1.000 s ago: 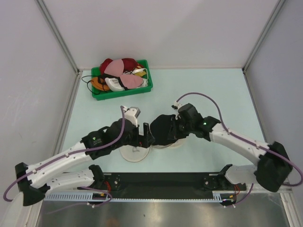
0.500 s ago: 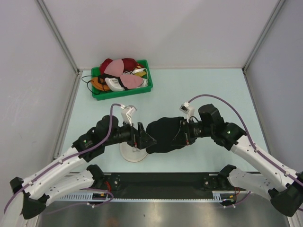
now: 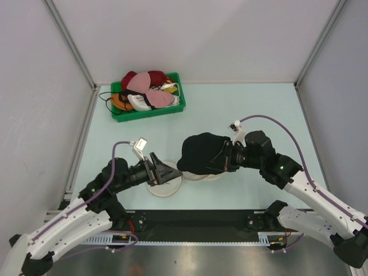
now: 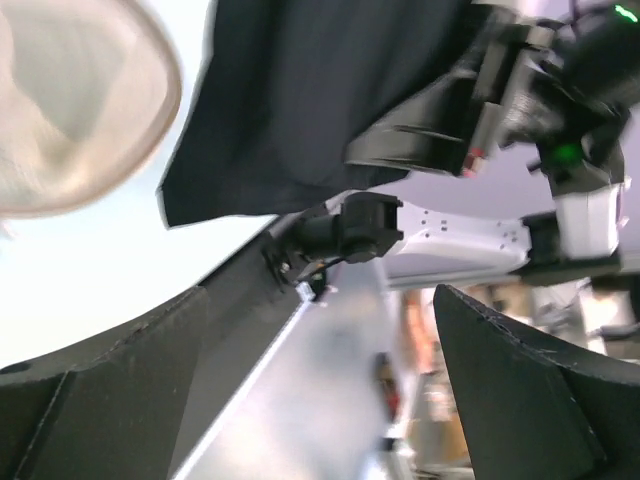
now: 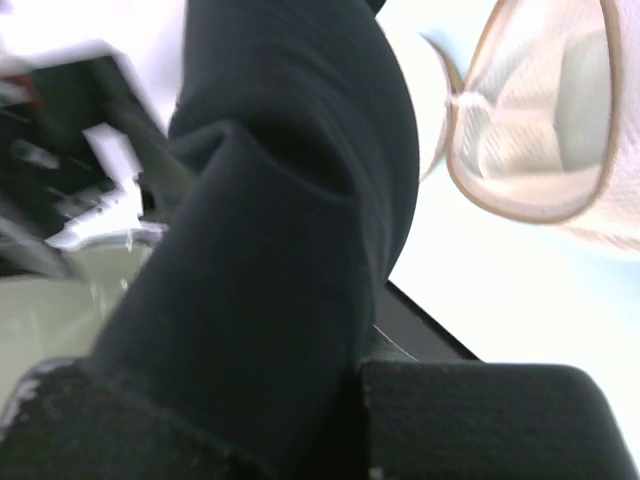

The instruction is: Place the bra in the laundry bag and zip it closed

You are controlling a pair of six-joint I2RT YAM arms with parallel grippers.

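Item: bra (image 3: 201, 152), black, smooth matte fabric, bunched into a rounded padded mass. It is pinched in the right gripper (image 3: 223, 158), whose fingers are pressed together on its right edge. It hangs above the table (image 3: 259, 109), not inside the bag, and overlaps the bag's right part in the top view; whether the two touch cannot be told. Item: laundry bag (image 3: 164, 187), round, cream-white mesh with a tan bound rim, lying flat near the table's front edge. The right wrist view shows its open weave and looped rim just beside the black cloth. Item: left gripper (image 3: 168, 173), dark plastic fingers spread wide, holding nothing, poised over the bag's left disc. Item: bin (image 3: 150, 113), green plastic, rectangular, at the far left of the table and well apart from the bag, heaped with red, pink, white and orange bras, black straps trailing over its left side. Surface: pale mint-green tabletop, smooth. Surround: plain light grey wall panels in metal framing, with a black rail (image 3: 195, 219) along the near edge.
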